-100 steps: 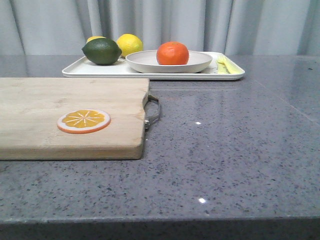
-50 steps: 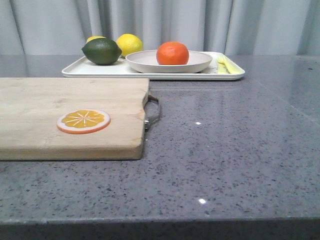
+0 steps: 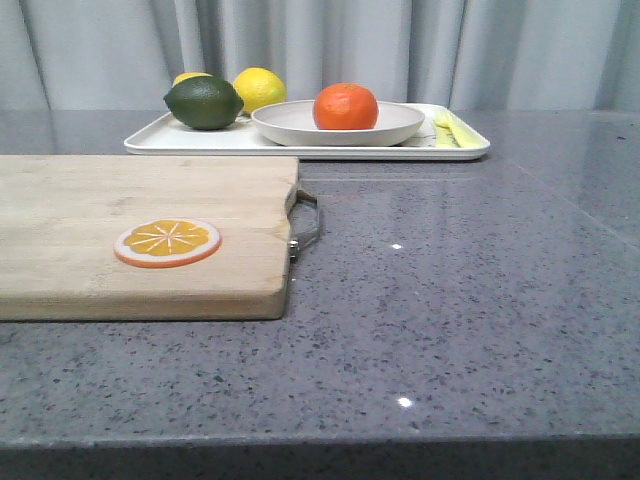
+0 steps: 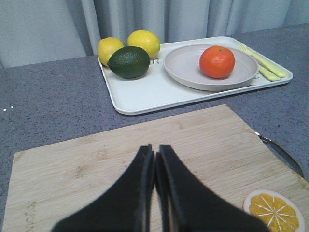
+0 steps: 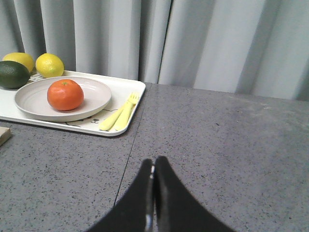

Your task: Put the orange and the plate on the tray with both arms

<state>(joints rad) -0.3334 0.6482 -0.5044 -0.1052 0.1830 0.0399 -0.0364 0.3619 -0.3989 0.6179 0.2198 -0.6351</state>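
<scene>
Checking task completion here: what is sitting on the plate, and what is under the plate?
The orange sits alone on the plate. The plate rests on the tray, beside a lime and yellow utensils. The tray surface beneath the plate is hidden.

— Where does everything sit from where I stand?

— The tray (image 3: 200, 140) lies at the far side of the table (image 3: 450, 320), ahead of me. The plate (image 3: 300, 125) rests on it, near its middle, and the orange (image 3: 345, 106) sits in the plate.

— And to the left of the plate?

— On the tray, the lime (image 3: 204, 103) lies in front, with two lemons (image 3: 260, 88) just behind it. To the right of the plate, the fork (image 3: 443, 127) lies on the tray beside another utensil.

— What is nearer to me?

— The cutting board (image 3: 100, 200) lies on the table, in front of the tray and to my left. The orange slice (image 3: 167, 242) rests on it, and the board's handle (image 3: 308, 225) points right.
</scene>
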